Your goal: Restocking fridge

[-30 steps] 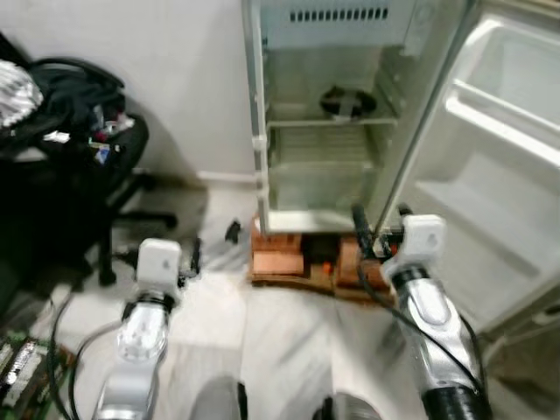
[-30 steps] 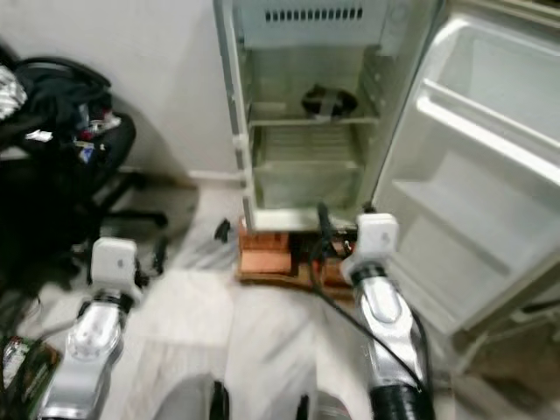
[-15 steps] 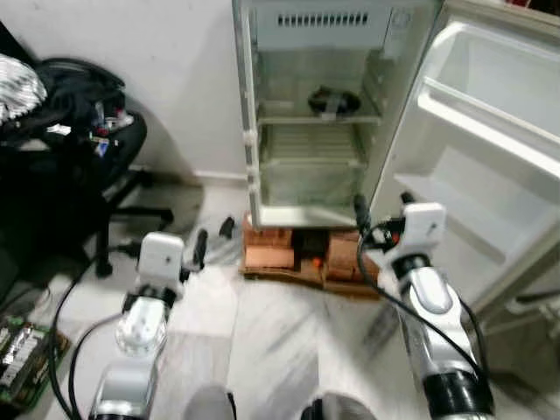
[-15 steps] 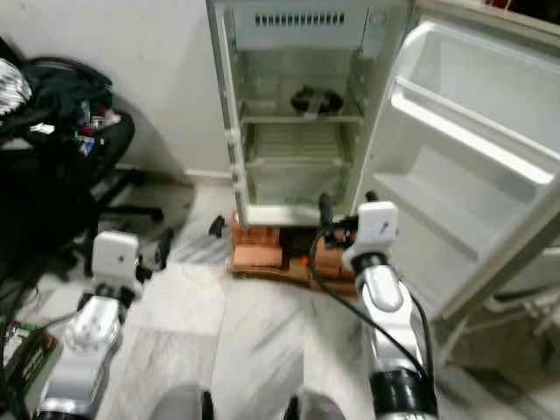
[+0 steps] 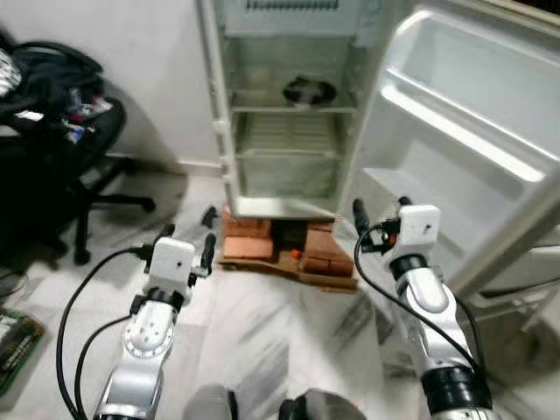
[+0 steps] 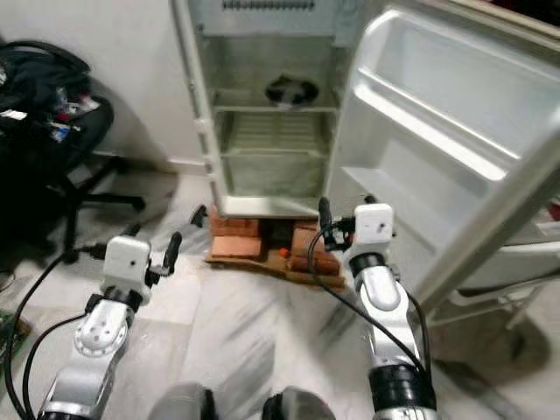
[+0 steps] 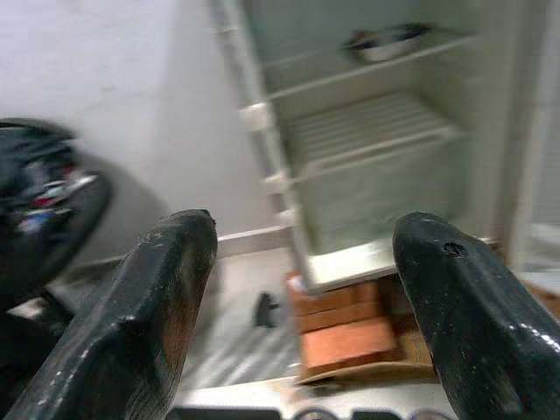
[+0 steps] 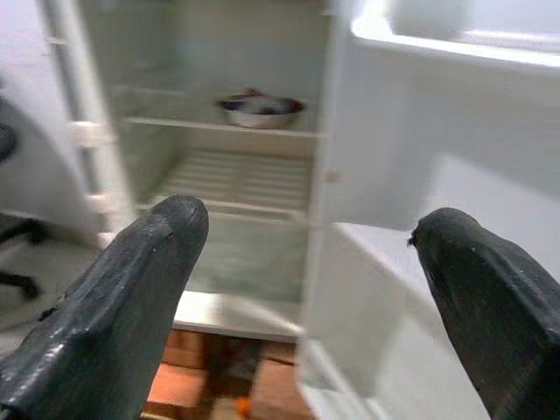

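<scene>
Two grippers are raised before an open fridge, both empty. At far left an office chair (image 5: 61, 149) piled with dark clutter stands by the white wall. The left gripper (image 5: 185, 243) hovers above the marble floor (image 5: 262, 332), its fingers (image 7: 166, 306) spread wide apart with nothing between them; a black cable (image 5: 79, 297) loops from its wrist. Past it, a small dark object (image 5: 209, 215) lies on the floor near the fridge's corner. The fridge (image 5: 219, 131) sits on bricks (image 5: 249, 245) and a wooden board (image 5: 297, 267), its cavity open to the robot. On the upper shelf (image 5: 289, 108) rests a bowl (image 5: 309, 89) holding something dark; the wire shelf (image 5: 287, 144) below it is bare, and a clear drawer (image 5: 284, 175) sits beneath that. The right gripper (image 5: 381, 210) is held just in front of the fridge's lower right corner, fingers (image 8: 131, 280) likewise parted and holding nothing. At right the door (image 5: 464, 131) swings wide, its white inner racks (image 5: 455, 114) unloaded, the lower edge reaching past the right arm
</scene>
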Controlling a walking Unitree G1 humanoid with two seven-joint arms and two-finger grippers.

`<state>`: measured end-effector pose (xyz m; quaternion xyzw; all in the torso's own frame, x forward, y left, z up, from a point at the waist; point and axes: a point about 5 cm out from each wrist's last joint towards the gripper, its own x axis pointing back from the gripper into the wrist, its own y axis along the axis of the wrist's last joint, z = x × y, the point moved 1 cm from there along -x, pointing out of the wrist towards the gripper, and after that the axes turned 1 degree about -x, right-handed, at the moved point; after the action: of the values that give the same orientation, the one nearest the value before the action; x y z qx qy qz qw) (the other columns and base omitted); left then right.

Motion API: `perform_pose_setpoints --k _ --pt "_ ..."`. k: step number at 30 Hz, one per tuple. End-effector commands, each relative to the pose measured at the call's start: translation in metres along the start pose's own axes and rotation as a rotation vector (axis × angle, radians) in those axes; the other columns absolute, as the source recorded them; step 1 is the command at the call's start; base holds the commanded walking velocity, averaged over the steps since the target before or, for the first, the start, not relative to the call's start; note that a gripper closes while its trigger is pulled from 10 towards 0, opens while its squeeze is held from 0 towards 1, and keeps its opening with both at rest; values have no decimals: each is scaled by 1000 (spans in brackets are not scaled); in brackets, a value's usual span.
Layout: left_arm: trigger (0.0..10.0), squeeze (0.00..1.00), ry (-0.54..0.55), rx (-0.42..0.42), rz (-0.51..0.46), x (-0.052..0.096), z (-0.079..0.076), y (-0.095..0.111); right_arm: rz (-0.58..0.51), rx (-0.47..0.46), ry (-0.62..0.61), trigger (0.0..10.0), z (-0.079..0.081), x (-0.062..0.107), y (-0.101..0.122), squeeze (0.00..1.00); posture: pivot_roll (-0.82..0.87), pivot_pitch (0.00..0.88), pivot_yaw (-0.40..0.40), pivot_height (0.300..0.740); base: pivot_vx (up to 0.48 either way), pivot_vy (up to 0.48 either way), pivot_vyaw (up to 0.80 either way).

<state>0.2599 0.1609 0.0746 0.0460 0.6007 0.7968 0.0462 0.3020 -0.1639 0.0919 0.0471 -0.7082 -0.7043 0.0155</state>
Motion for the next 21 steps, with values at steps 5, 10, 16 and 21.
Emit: perform_pose_setpoints --k 5,10,16,21 --pt "10000 0 -6 -15 5 0 3 -1 -9 -30 26 10000 8 -4 2 0 72 110 -5 740 0 -480 0" --pt "10000 0 -30 -15 18 2 -2 -4 60 -105 162 10000 17 5 -7 0 70 111 -2 740 0 -480 0" --pt "10000 0 -46 -12 15 1 -3 -4 116 -125 219 10000 20 9 -17 0 65 111 0 740 0 -480 0" --pt "10000 0 -59 -25 16 0 -5 -4 162 -121 319 10000 29 11 -20 0 69 110 -1 740 0 -480 0"
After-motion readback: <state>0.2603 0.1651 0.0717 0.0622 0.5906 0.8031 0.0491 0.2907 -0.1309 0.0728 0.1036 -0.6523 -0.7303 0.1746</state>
